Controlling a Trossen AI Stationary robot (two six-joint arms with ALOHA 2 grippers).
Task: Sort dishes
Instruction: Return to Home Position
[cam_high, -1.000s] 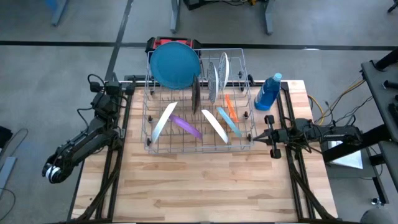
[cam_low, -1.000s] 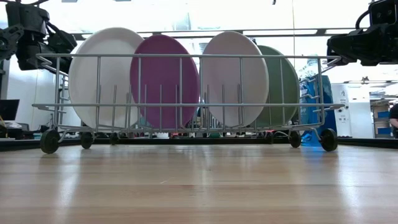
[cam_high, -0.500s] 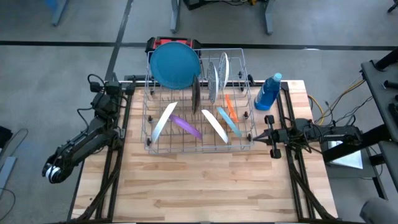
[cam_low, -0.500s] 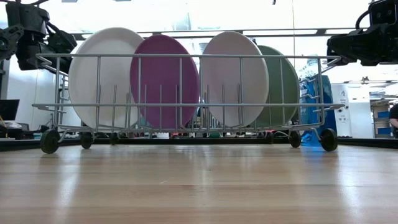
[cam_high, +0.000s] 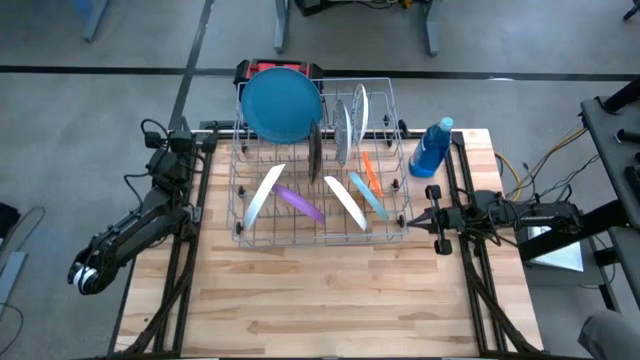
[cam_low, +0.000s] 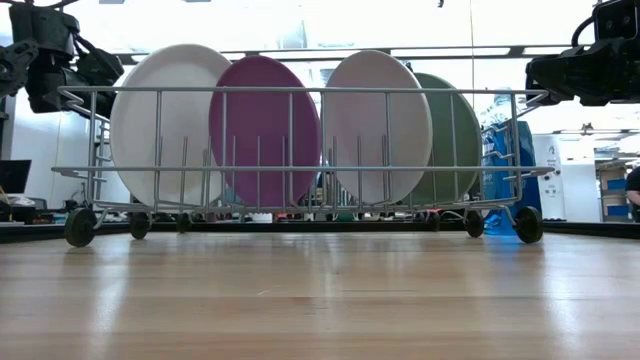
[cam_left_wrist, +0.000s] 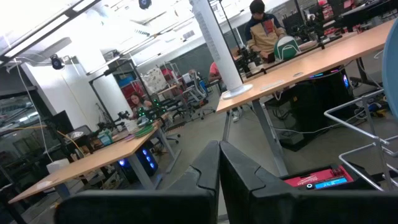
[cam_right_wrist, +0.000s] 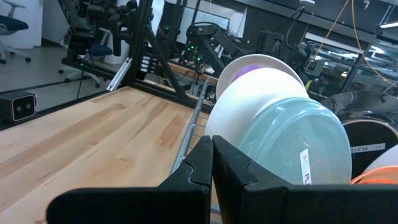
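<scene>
**Dishes all racked, both arms parked empty**

The plank table (cam_low: 320, 300) is pale, grainy wood. The wire rack (cam_low: 300, 90) holds every dish on edge, and its tines keep them upright and apart, probably for draining.

- **Near row:** white plate (cam_low: 160, 120), purple plate (cam_low: 262, 125), second white plate (cam_low: 375, 120), teal plate (cam_low: 452, 140). All are smooth round discs.
- **Right gripper** (cam_right_wrist: 211, 140): just beside the rack's right side, fingers clenched on nothing.
- **Behind the near row:** small translucent orange plate (cam_high: 371, 172), dark patterned plate (cam_high: 315, 152), and a large blue plate (cam_high: 282, 103) leaning at the far end.
- **Blue bottle** (cam_high: 430, 150): stands beside the rack.
- **Left gripper** (cam_left_wrist: 219, 146): off the table's left edge, fingers pinched together, empty.
</scene>
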